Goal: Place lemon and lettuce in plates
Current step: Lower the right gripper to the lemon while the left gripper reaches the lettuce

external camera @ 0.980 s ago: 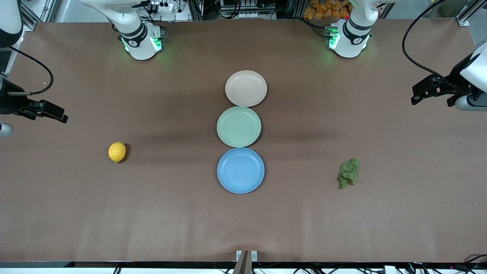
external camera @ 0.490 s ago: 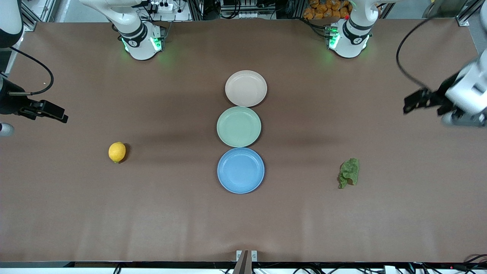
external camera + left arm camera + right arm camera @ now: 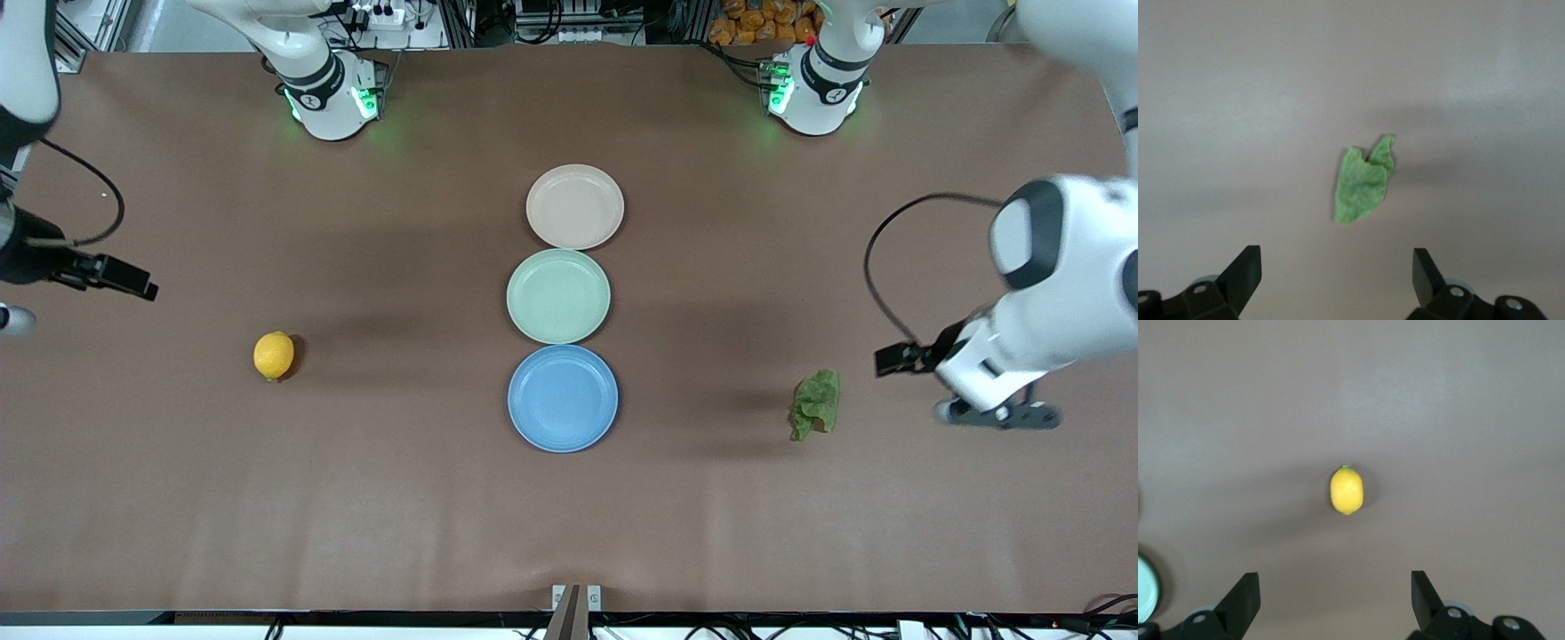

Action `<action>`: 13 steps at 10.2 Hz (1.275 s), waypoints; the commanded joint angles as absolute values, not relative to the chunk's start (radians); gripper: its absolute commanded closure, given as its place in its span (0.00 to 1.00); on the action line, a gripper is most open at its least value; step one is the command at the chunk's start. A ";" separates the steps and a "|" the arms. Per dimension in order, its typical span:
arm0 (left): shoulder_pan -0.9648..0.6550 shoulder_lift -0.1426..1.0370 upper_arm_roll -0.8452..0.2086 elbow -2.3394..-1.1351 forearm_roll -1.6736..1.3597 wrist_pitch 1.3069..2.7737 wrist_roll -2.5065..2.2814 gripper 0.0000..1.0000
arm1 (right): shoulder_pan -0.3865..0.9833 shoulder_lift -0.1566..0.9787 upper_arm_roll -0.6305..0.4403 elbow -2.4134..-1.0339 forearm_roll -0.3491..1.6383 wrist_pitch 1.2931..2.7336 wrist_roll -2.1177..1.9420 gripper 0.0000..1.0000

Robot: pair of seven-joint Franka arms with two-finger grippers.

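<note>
The left gripper is spread wide and holds nothing, with bare table between its fingers. It hangs over the table at the left arm's end, close to the lettuce, which lies flat on the table and apart from the gripper. In the left wrist view the lettuce sits ahead of the open jaws, roughly centred between them.

The right gripper is also wide open and empty, over the right arm's end of the table. The lemon lies on the table ahead of its jaws, well apart from them.

Three plates stand in a row at mid-table: the beige plate farthest from the front camera, the green plate in the middle, the blue plate nearest. All are empty.

Since half a second ago the left arm has swung down toward the lettuce. The right arm has barely shifted. Lemon, lettuce and plates lie where they were.
</note>
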State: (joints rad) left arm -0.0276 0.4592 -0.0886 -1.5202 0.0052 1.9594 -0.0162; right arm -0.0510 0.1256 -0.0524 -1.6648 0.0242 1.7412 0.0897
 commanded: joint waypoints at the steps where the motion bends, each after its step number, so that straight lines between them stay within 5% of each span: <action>1: -0.089 0.540 -0.083 -1.499 0.119 2.008 -0.005 0.00 | -0.063 0.135 -0.044 -1.811 0.029 1.914 0.087 0.00; 7: -0.097 0.733 -0.084 -1.500 0.120 2.092 -0.023 0.00 | -0.061 0.294 -0.043 -1.974 0.037 2.236 0.089 0.00; 9: -0.094 0.755 -0.084 -1.499 0.123 2.097 -0.018 0.10 | -0.052 0.372 -0.043 -1.997 0.038 2.340 0.090 0.00; 13: -0.080 0.790 -0.083 -1.500 0.130 2.141 0.000 0.15 | -0.045 0.446 -0.040 -1.997 0.095 2.388 0.091 0.00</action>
State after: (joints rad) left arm -0.0886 0.7709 -0.0835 -1.5160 0.1159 2.1184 -0.0160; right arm -0.0494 0.4353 -0.0441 -2.0016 0.0459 2.3783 0.0904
